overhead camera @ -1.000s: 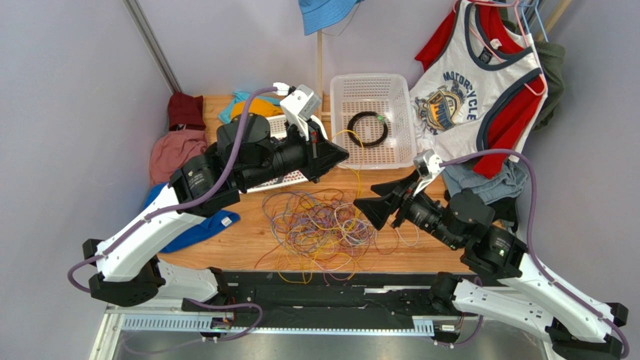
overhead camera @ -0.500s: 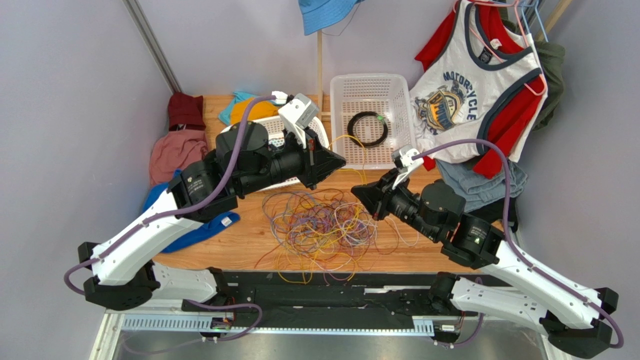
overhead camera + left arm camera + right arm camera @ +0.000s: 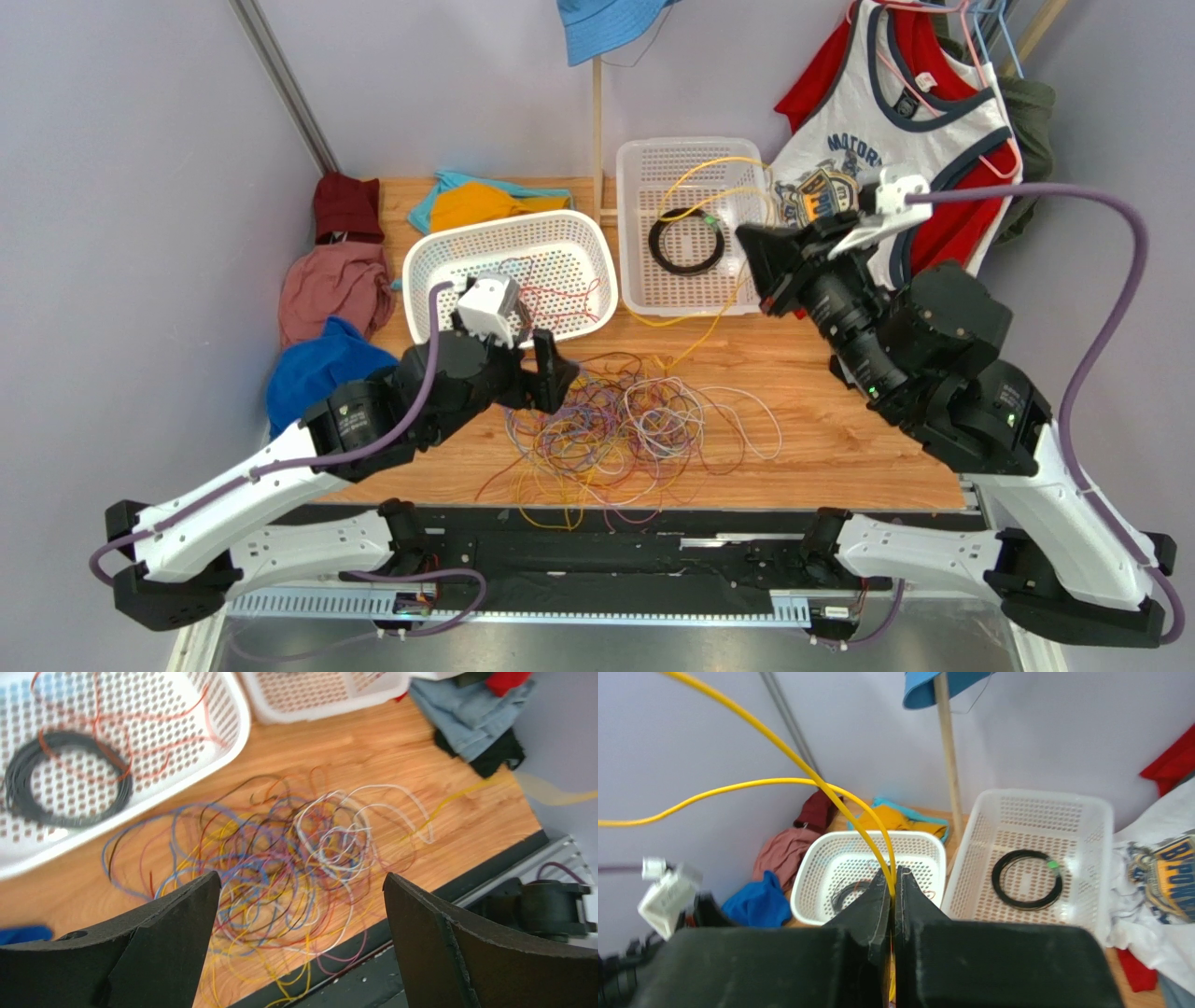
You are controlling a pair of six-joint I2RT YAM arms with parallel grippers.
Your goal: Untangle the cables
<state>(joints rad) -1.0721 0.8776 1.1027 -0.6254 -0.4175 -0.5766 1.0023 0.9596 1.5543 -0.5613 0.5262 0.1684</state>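
The cables (image 3: 617, 427) lie as a loose knot of yellow, purple, blue, red and white wire on the wooden table (image 3: 842, 448). My left gripper (image 3: 550, 375) hovers at the knot's left edge, open with nothing in it. In the left wrist view the cables (image 3: 302, 854) spread below the wide-apart left gripper (image 3: 300, 876). My right gripper (image 3: 753, 259) is raised beside the right basket, shut on a yellow cable (image 3: 718, 325) that runs down to the knot. In the right wrist view the yellow cable (image 3: 808, 777) arcs up out of the shut right gripper (image 3: 892, 873).
Two white baskets stand behind the knot: the left basket (image 3: 421, 273) holds a black coil (image 3: 67, 777) and a red wire, the right basket (image 3: 631, 224) another black coil (image 3: 687, 241). Clothes lie at the back left (image 3: 330, 287) and hang at the right (image 3: 898, 154).
My left gripper opened and drew back from the baskets down to the knot's left edge. My right gripper shut on the yellow cable and rose with it toward the back right.
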